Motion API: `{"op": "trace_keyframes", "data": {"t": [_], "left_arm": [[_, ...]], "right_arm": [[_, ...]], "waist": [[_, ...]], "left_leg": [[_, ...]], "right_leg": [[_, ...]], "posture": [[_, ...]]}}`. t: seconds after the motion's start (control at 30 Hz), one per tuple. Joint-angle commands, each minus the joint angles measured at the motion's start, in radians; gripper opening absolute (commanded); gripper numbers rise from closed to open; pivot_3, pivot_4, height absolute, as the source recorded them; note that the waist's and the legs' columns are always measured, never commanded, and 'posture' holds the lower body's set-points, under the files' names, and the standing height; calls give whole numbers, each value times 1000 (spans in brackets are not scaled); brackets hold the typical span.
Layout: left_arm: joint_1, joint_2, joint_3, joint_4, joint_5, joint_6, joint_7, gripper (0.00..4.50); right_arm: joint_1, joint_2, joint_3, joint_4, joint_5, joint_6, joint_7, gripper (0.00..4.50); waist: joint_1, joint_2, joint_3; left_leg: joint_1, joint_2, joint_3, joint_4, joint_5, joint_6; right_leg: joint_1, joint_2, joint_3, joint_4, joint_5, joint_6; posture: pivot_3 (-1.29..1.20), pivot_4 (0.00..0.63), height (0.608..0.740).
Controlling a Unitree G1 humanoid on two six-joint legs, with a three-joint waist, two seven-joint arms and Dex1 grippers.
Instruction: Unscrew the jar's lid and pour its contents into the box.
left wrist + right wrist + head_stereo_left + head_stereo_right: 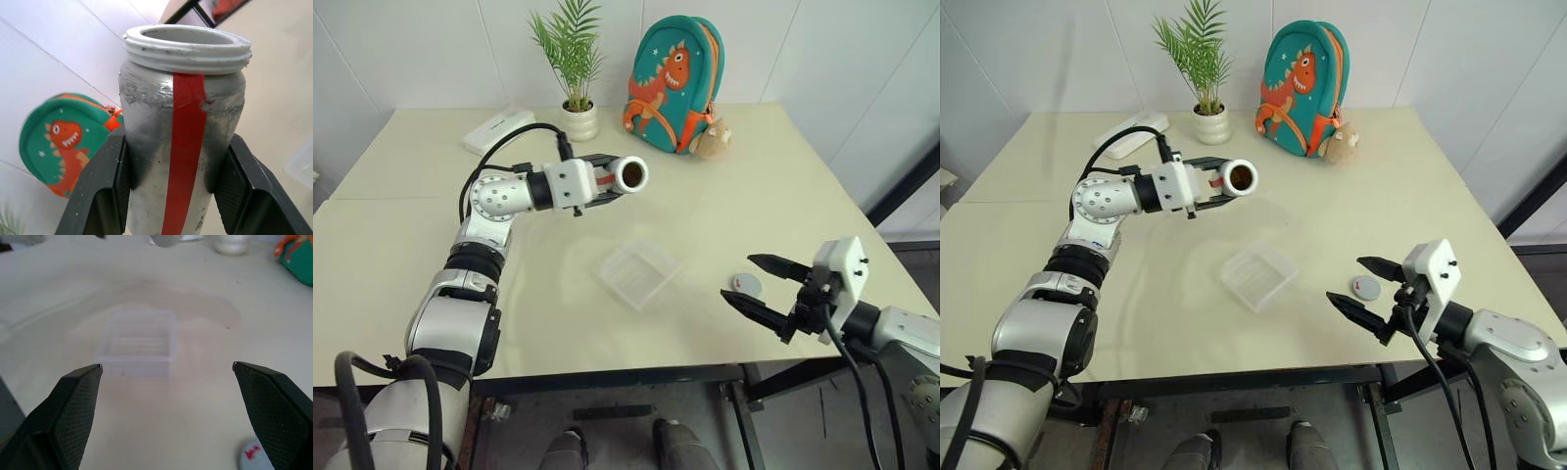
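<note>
Left end effector (607, 182): clenched on jar (625, 175), uncapped, held level above tabletop (783, 196) | Right end effector (751, 284): released, empty, beside lid (745, 285) near front-right edge | Box (639, 273): mid-tabletop.

The jar (183, 142) stands in the centre of the frame, reaching from the bottom edge almost to the top, its threaded white mouth open with no lid on it. A red stripe runs down its greyish side, slightly right of centre. The left gripper (176, 196) clamps the jar from both sides, its black fingers (102, 191) rising from the lower left and lower right corners. At the left edge, behind the jar, shows a teal backpack (58, 142) with an orange dinosaur. A pale tabletop (279, 98) shows on the right side.
</note>
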Motion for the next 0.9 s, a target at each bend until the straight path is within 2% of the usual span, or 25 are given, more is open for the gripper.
{"op": "trace_keyframes", "data": {"t": [0.03, 0.13, 0.27, 0.37, 0.5, 0.6, 0.7, 0.8, 0.9], "left_arm": [[-64, 23, -93, 2, 213, -155, 227, 1877], [-99, 53, -197, -8, 423, -236, 433, 1877], [-144, 84, -309, -12, 628, -265, 685, 1877], [-197, 122, -464, -60, 891, -209, 996, 1877], [-255, 127, -610, -72, 1074, -144, 1287, 1877], [-288, 132, -760, -144, 1264, -20, 1533, 1877], [-308, 120, -845, -152, 1356, 85, 1676, 1877], [-306, 121, -915, -187, 1454, 251, 1768, 1877], [-292, 123, -939, -198, 1486, 350, 1818, 1877]], "right_arm": [[46, -33, -85, -72, 95, 6, 13, 4478], [85, -51, -124, -97, 125, 5, -3, 4478], [97, -56, -138, -104, 127, -9, -37, 4478], [94, -41, -125, -109, 119, -20, -74, 4478], [96, -43, -109, -108, 114, -31, -92, 4478], [79, -50, -88, -94, 110, -35, -104, 4478], [59, -56, -71, -80, 102, -38, -108, 4478], [38, -63, -59, -68, 95, -37, -105, 4478], [15, -67, -43, -53, 87, -37, -102, 4478]], "waist": [[4, 0, 0], [4, -1, 0], [4, -2, 1], [4, -3, 2], [8, -4, 2], [15, -4, 2], [20, -4, 2], [23, -4, 2], [24, -3, 2]], "left_leg": [[0, 0, 0, 0, 0, 0], [0, 0, 2, 0, -1, 0], [0, 0, 4, 0, -3, 1], [-1, 0, 6, 1, -3, 2], [-2, 0, 7, 1, -6, 3], [-3, 0, 8, 2, -10, 4], [-4, 1, 9, 4, -14, 4], [-5, 1, 9, 7, -18, 4], [-7, 1, 9, 13, -23, 5]], "right_leg": [[0, 0, 0, 0, 0, 0], [0, 0, 2, -3, 1, 1], [0, 0, 4, -5, 1, 2], [0, 0, 5, -9, 2, 1], [0, -1, 6, -13, 2, 1], [0, -1, 6, -14, 2, 3], [-1, -1, 6, -14, 1, 7], [-1, 0, 6, -11, 0, 8], [-2, 0, 6, -8, -3, 9]], "posture": [[0, 150, 740], [0, 150, 740], [0, 150, 740], [0, 150, 740], [0, 150, 740], [0, 150, 740], [0, 150, 740], [0, 150, 740], [0, 150, 740]]}}
